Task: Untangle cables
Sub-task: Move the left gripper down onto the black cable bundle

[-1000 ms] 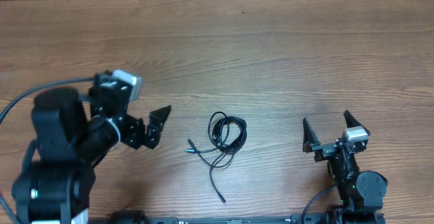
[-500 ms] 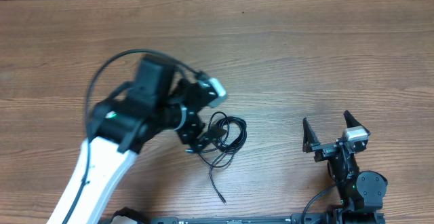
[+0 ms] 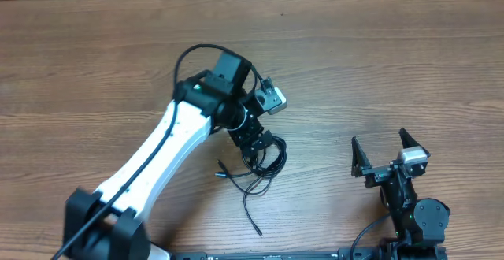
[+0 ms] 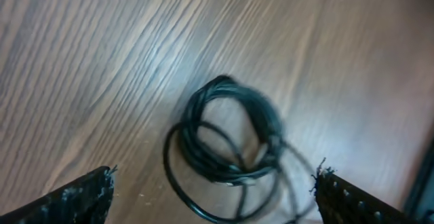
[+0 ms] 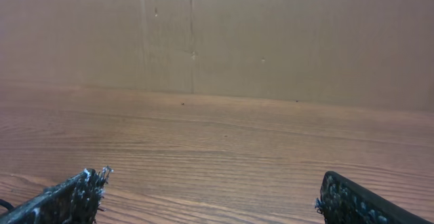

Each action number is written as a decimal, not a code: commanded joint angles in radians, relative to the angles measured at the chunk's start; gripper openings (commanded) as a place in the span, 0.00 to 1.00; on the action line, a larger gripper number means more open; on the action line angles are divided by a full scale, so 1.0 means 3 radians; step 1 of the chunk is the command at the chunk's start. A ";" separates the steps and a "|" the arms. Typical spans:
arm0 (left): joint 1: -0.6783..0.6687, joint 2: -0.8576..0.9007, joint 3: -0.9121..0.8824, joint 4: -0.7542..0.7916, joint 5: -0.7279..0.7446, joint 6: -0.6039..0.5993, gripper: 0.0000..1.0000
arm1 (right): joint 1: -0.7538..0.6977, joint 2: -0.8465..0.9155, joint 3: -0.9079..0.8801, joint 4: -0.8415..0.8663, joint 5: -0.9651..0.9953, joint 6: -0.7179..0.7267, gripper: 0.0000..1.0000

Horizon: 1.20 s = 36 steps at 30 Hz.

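From overhead, the cables (image 3: 268,156) lie as one small tangled coil near the middle of the bench (image 3: 378,63), with loose tails trailing toward the near edge. The left arm (image 3: 169,146) is stretched out over the coil's left side, and its bulk hides how the left fingers (image 3: 253,143) stand. The left wrist view settles that. There the fingers (image 4: 74,197) sit wide apart at the lower corners, with the overlapping loops of the coil (image 4: 224,139) on the wood between and ahead of them, nothing gripped. The right fingers (image 3: 359,161) are spread open well to the right of the coil. The right wrist view shows only bare wood and a brown wall (image 5: 271,34) between its fingers (image 5: 68,198).
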 commanded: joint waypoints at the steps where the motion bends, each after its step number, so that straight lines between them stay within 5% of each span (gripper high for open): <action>1: -0.0089 0.0374 0.0075 0.0278 -0.0331 0.0233 0.94 | -0.0015 -0.0033 -0.0036 0.0014 -0.0018 0.0020 1.00; 7: -0.0206 0.0874 0.0075 0.0579 -0.0402 0.0413 0.85 | -0.0015 -0.0033 -0.0036 0.0014 -0.0017 0.0020 1.00; 16: -0.0354 0.1240 0.0075 0.0696 -0.0454 0.0512 0.54 | -0.0015 -0.0033 -0.0036 0.0014 -0.0018 0.0020 1.00; 23: -0.0356 0.1366 0.0076 0.0763 -0.0530 0.0310 0.07 | -0.0015 -0.0033 -0.0036 0.0014 -0.0017 0.0020 1.00; 29: -0.0263 0.1296 0.0390 0.0687 -0.1565 -0.0792 0.04 | -0.0015 -0.0033 -0.0036 0.0014 -0.0018 0.0020 1.00; 36: -0.0103 0.1266 0.0950 -0.0121 -0.1587 -0.2591 0.04 | -0.0015 -0.0033 -0.0036 0.0014 -0.0018 0.0020 1.00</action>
